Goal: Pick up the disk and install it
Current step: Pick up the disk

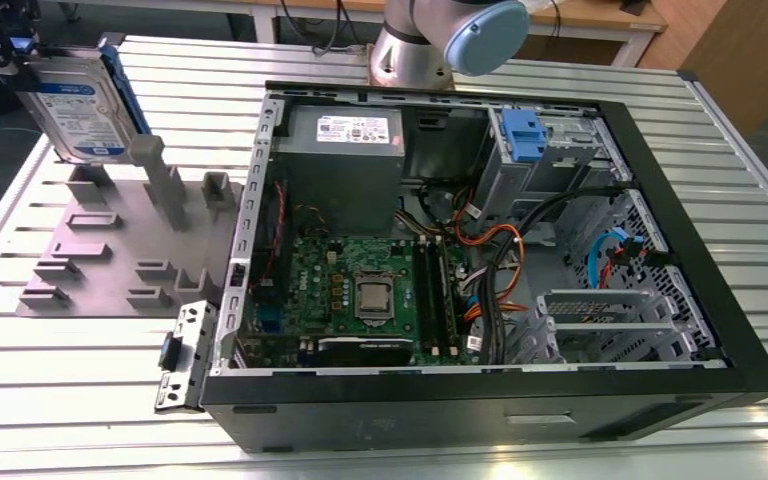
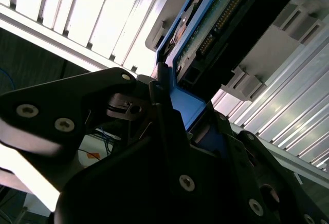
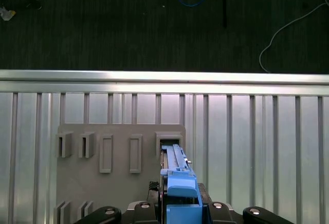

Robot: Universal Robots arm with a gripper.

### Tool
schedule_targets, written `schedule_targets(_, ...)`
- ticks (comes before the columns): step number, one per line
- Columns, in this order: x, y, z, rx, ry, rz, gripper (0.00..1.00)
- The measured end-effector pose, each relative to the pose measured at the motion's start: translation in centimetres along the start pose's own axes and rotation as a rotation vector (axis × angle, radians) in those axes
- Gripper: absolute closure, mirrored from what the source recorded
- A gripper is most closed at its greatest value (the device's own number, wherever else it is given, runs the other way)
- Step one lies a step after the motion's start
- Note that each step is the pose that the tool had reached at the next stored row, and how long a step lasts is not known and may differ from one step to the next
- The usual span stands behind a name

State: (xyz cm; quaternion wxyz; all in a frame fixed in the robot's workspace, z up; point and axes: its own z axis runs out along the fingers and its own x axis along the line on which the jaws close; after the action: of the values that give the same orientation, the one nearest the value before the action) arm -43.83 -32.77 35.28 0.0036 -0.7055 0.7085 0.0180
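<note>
Pincer (image 1: 13, 60) clamps upright disk (image 1: 87, 105); white-and-blue label (image 1: 75, 122) showing

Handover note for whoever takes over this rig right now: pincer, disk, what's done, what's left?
The pincer is shut on the blue-bracketed, silver-grey rectangular hard drive.
The drive stands upright over the grey plastic holder block at the exterior view's left; whether it has cleared its slot, I cannot tell.
Done: grasp.
Left: the drive is not yet inside the open black computer case.

loose cables (image 1: 498, 245) crowd the open case (image 1: 720, 300) beside its drive bay (image 1: 574, 150).
</note>
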Motion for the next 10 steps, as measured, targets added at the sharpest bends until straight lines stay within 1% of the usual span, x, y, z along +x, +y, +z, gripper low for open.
schedule_targets(3,0.0,0.0,-0.01,0.0,0.0,0.0,0.64)
schedule_targets(6,-0.01,0.0,-0.17,-0.0003,0.0002,0.0,0.64)
schedule_targets(10,-0.02,0.01,-0.69,-0.0001,0.0004,0.0,0.64)
